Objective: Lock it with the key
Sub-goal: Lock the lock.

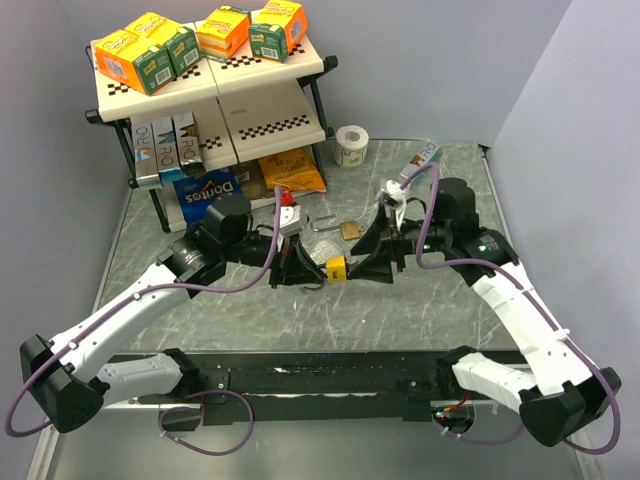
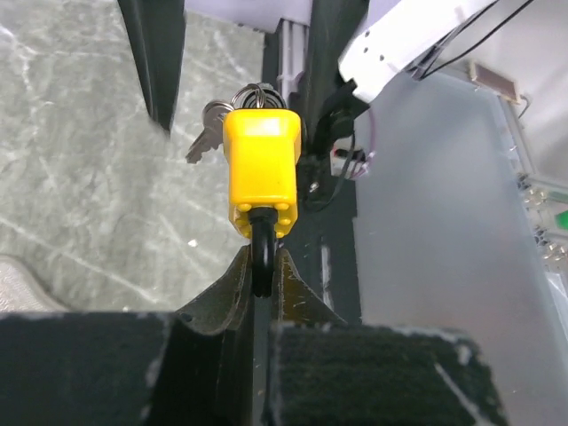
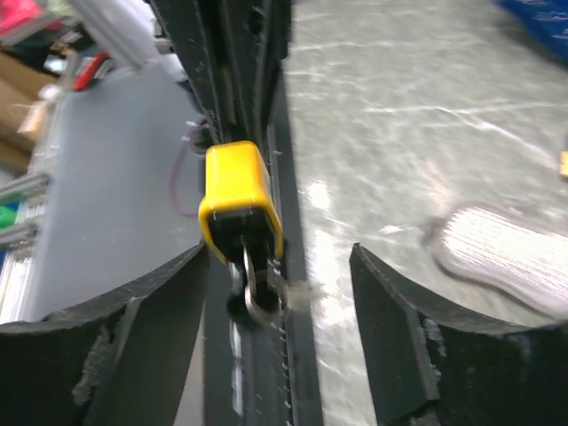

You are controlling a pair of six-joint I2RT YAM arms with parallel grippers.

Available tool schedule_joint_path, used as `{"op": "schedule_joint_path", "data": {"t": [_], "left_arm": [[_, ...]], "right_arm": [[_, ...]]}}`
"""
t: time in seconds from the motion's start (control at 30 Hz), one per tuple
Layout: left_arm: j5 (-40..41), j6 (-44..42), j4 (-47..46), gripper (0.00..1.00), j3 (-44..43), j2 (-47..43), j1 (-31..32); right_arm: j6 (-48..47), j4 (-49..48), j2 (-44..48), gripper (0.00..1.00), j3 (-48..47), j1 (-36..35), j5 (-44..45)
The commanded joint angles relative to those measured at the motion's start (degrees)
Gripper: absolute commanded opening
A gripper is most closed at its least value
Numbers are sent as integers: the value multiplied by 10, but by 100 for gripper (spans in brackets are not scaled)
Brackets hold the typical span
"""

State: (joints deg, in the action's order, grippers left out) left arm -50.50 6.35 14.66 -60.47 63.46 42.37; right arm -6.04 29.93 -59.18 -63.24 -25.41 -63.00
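A yellow padlock (image 1: 336,267) hangs in the air between my two grippers above the table's middle. My left gripper (image 1: 305,270) is shut on its black shackle (image 2: 262,257), with the yellow body (image 2: 261,169) pointing away from the camera. A key ring with keys (image 2: 232,105) hangs from the far end of the padlock. My right gripper (image 1: 365,265) is open, its fingers (image 3: 160,319) either side of the padlock's key end (image 3: 238,209). The key and ring (image 3: 257,288) hang between the fingers, untouched.
A shelf rack (image 1: 215,90) with boxes stands at the back left, snack bags (image 1: 290,170) under it. A tape roll (image 1: 350,145) sits behind. A brass padlock (image 1: 350,229) and a grey oval thing with a whitish face lie just behind the grippers.
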Motion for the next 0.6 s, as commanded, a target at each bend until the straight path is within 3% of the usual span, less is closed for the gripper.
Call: {"op": "schedule_joint_path", "data": {"t": [0.0,0.3,0.57], "left_arm": [[-20,-90,13,1,-22,-23,-8],[-42,-113,36,1,-25,-3,-8],[-45,-111,38,1,-33,10,-8]], "right_arm": [[-103,104,-4,70,-68,28,-5],[-185,172,-16,54,-94,16,6],[-218,181,-23,52,-87,-38,52]]}}
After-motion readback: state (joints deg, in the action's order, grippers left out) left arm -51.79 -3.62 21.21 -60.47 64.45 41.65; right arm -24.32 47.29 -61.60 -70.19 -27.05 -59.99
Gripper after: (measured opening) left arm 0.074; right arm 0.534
